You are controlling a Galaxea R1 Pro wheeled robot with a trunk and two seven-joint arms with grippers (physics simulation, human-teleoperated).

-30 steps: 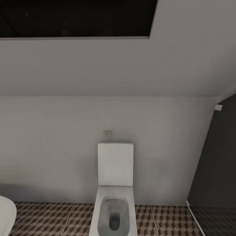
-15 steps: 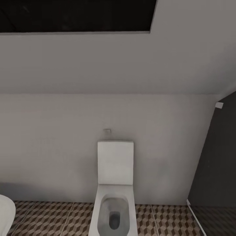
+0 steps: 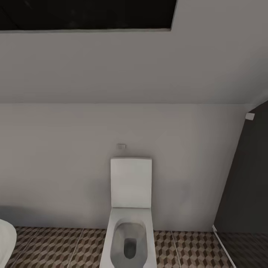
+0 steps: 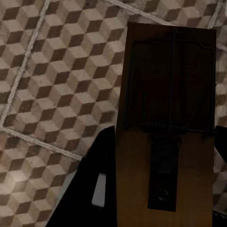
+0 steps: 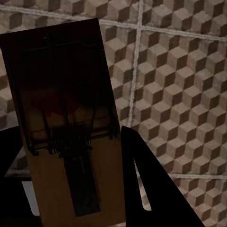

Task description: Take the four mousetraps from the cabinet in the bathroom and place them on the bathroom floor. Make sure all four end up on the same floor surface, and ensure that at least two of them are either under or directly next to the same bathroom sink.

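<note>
The left claw grips a mousetrap, dark fingers pressed to both long edges of the flat brown board with its thin wire frame and spring. The right claw clamps a second mousetrap likewise; a dim red patch seems to show under its wire. Both hang above the bathroom floor, matte tiles printed with cubes and pale grout. Neither trap is set down yet. Ahead stands a glossy white toilet against a plain grey wall.
</note>
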